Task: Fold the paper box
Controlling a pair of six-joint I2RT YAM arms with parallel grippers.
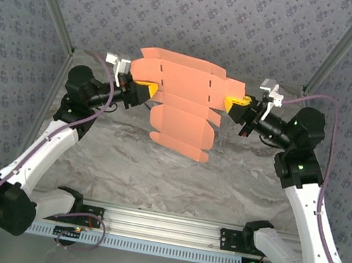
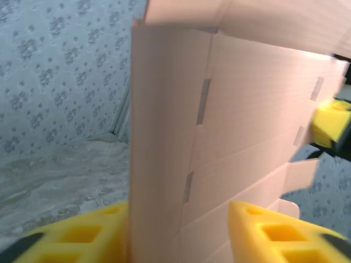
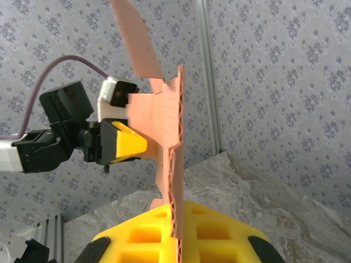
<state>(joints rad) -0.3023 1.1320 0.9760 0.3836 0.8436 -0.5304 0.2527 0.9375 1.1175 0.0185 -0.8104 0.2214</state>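
Right gripper was clamped on the right edge of the paper box, an unfolded sheet held in the air above the marble table. Left gripper jaws stood apart, straddling its left edge.

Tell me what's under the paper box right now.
Bare marbled table; the paper box hangs above it, its right edge in the right gripper, the left gripper at the other edge. The patch of table behind the sheet in the top view is covered.
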